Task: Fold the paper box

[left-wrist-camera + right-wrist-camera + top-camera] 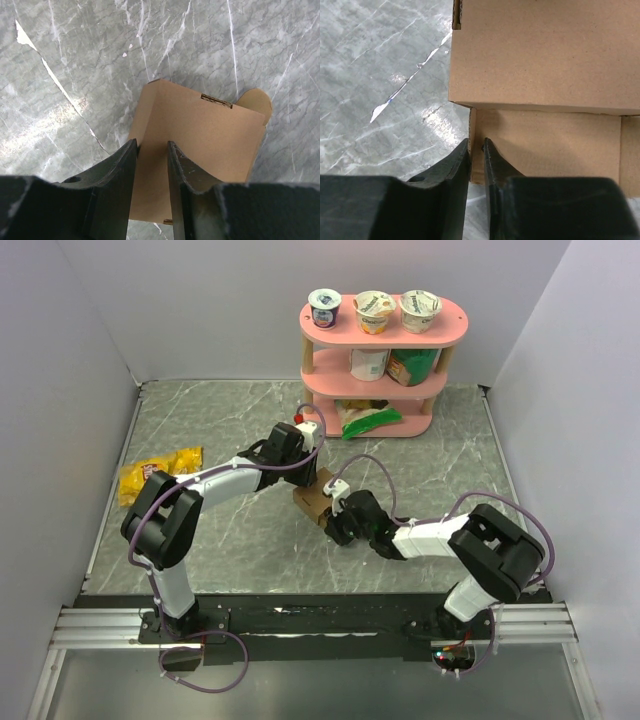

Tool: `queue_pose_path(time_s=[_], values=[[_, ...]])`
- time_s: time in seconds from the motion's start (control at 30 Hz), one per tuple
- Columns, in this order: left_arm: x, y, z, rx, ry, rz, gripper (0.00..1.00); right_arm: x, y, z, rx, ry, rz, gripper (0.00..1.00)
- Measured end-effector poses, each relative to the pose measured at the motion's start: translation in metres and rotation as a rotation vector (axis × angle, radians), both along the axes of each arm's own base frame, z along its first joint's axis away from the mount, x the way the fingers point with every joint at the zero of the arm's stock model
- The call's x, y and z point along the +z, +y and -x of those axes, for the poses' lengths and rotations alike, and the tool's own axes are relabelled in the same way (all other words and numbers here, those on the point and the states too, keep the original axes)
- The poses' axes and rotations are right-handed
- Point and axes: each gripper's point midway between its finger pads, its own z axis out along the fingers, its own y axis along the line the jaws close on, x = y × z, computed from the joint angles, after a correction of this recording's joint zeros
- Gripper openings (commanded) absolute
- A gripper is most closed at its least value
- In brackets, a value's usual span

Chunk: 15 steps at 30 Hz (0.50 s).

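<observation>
Grey marble table [440, 470] holds the paper box [312, 502] at its middle, walls already raised. Over it the left gripper [152, 145] shows fingers slightly apart; the right gripper [476, 142] shows fingers nearly meeting at a flat flap [545, 145], grip uncertain. That flap and a rounded tab [256, 102] seem not yet closed.

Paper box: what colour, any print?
The paper box is plain brown, unprinted; clearest in left wrist view.

Marbled table [260, 540] under paper box [310, 502], snack bag [160, 472], pink shelf [375, 388]
</observation>
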Motion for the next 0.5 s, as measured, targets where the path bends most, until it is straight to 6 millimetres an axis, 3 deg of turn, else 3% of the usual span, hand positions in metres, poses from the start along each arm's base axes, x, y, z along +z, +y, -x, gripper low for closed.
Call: queue_pose_path(time_s=[0.5], values=[[0.0003,-0.0004,0.0010,0.004,0.005,-0.008,0.35,0.0009,-0.0024,0.0025,0.052,0.014,0.066,0.10]])
